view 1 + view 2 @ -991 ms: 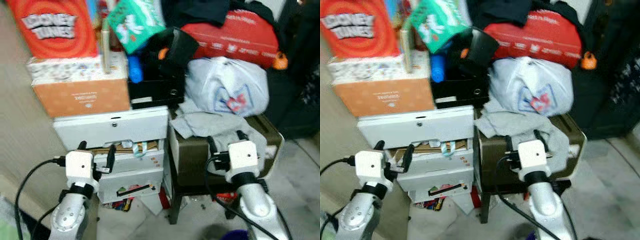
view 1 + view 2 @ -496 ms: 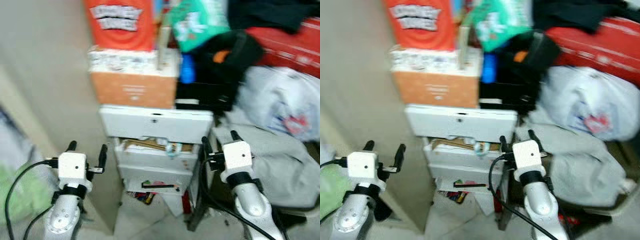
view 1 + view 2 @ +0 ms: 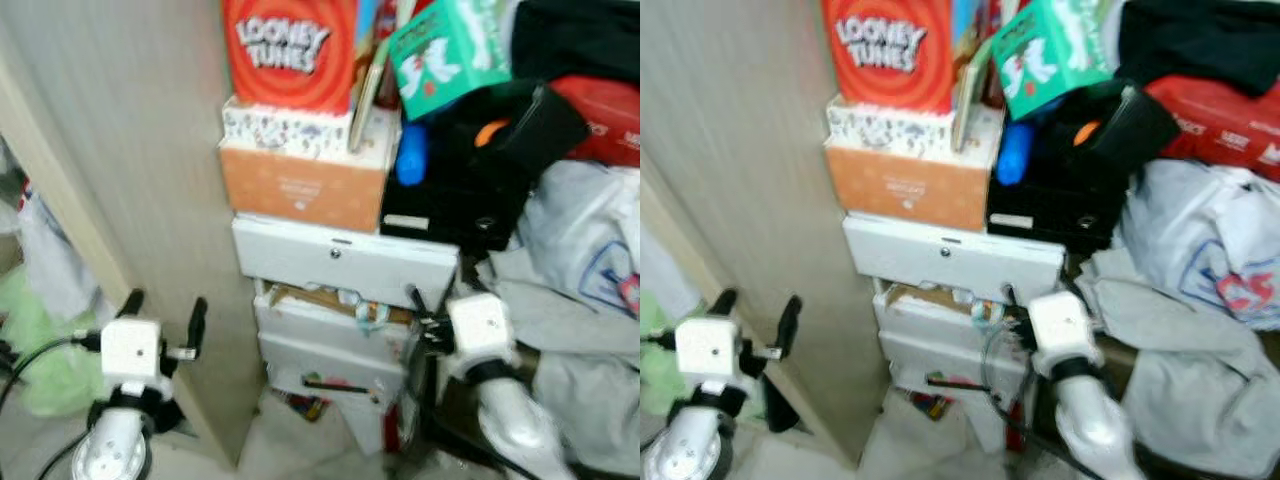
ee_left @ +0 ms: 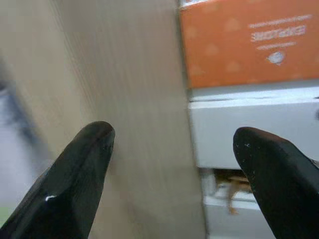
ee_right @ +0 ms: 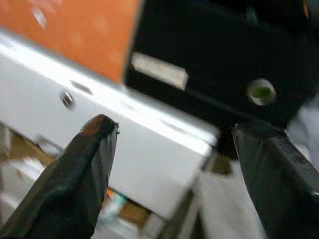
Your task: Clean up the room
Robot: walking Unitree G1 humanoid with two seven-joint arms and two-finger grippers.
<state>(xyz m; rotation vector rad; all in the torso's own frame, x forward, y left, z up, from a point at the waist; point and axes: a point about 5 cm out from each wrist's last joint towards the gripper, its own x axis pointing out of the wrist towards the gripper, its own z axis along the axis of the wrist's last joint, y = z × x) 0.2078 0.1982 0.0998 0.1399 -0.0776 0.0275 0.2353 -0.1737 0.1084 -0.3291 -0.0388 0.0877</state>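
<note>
Left gripper (image 3: 163, 308) spread, empty, before the beige wall panel (image 3: 130, 170); right gripper (image 5: 174, 144) spread, empty, facing the white drawer unit (image 3: 345, 262). Above it sit an orange box (image 3: 300, 188) and black bag (image 3: 480, 160); grey cloth (image 3: 1185, 350) beside it. Blurry; drawer contents unclear.

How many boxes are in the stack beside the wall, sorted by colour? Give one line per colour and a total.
Red: 1, the Looney Tunes box
Orange: 1, the orange box
Green: 1, the tilted green box
Total: 3
</note>
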